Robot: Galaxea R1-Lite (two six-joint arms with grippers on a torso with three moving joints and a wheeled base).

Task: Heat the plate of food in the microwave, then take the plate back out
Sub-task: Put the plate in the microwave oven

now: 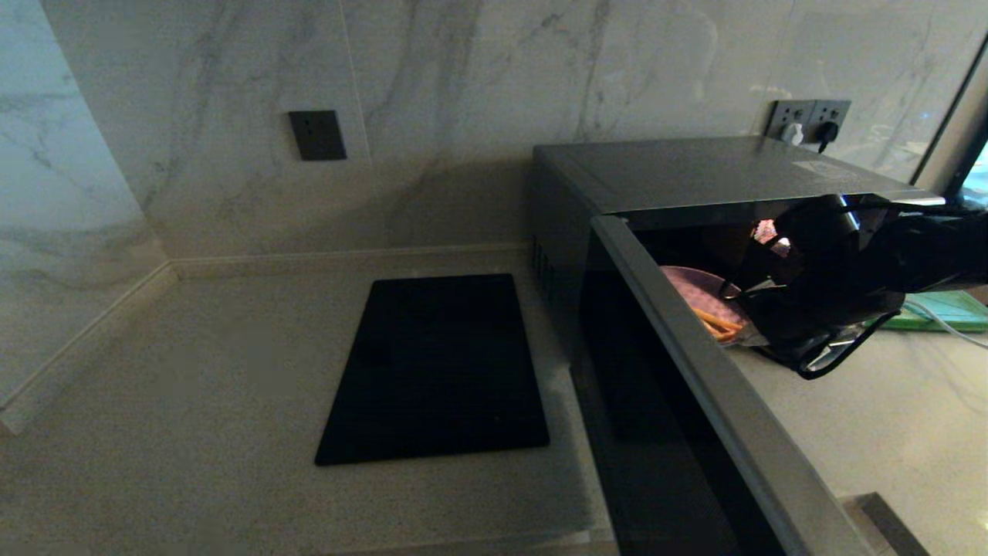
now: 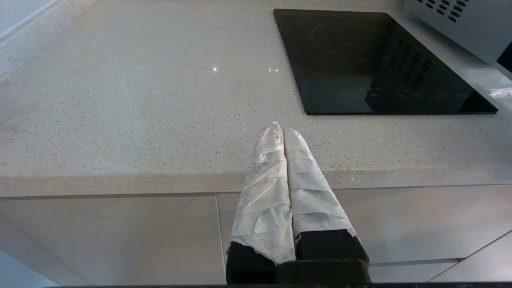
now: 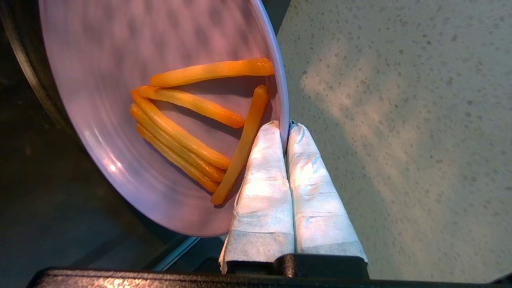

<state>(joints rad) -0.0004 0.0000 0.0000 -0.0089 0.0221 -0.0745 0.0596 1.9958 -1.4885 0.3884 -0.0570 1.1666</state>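
Both end effectors are closed: the right end effector [image 3: 287, 125] pinches the rim of the lavender plate of orange sticks [image 3: 160, 100] at the dark grey microwave's [image 1: 695, 174] open mouth, beside bare speckled worktop [image 3: 400, 120]; the left end effector [image 2: 282, 130] hangs idle before the worktop's front edge.

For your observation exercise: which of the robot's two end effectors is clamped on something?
The right end effector, pinching the rim of the round lavender plate; the left end effector is shut on nothing.

Flat black cooktop panel [image 1: 434, 369] set into the speckled countertop [image 1: 193, 401], dark wall socket [image 1: 317, 135] on the marble wall [image 1: 463, 93], double outlet [image 1: 808, 120] with plugs, green board [image 1: 953, 309] at right
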